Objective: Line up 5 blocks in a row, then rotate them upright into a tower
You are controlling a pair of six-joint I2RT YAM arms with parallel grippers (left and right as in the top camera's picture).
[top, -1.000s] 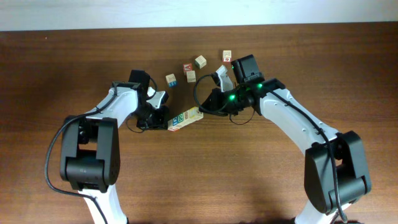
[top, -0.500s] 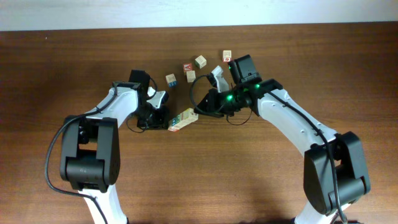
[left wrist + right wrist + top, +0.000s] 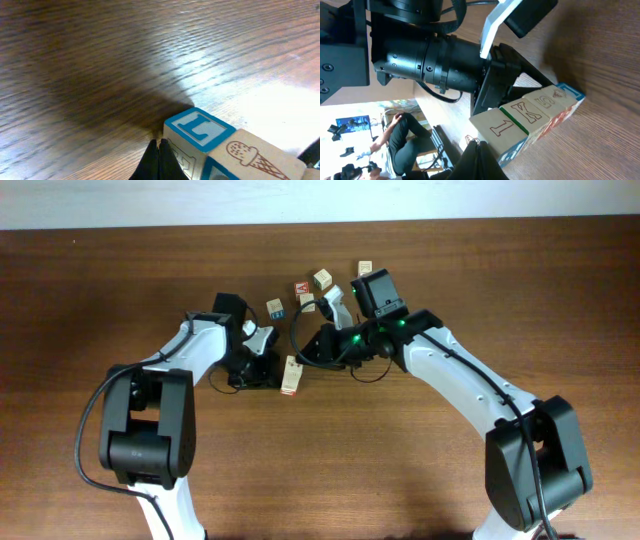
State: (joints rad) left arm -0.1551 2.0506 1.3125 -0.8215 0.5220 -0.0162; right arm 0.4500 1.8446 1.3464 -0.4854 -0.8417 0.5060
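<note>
Several pale letter blocks lie pressed together as one row (image 3: 291, 376) mid-table, standing almost end-on to the camera in the overhead view. The right wrist view shows this row (image 3: 530, 117) with faces "1", "K" and "S". My left gripper (image 3: 274, 377) is shut, its tips (image 3: 159, 159) against the blue "L" block (image 3: 199, 128) at one end. At the other end, my right gripper (image 3: 302, 357) is also shut, its tips (image 3: 479, 150) touching the "1" block (image 3: 499, 129).
Loose cubes lie behind the row: one with blue marks (image 3: 275, 308), one with a red face (image 3: 301, 288), a beige one (image 3: 307, 301), a yellowish one (image 3: 322, 278) and another (image 3: 365, 269) by the right arm. Both arms crowd the row.
The right gripper has moved left, pushing the row's far end. The row has swung from slanted to nearly upright in the overhead view. The left gripper stays against its near end.
</note>
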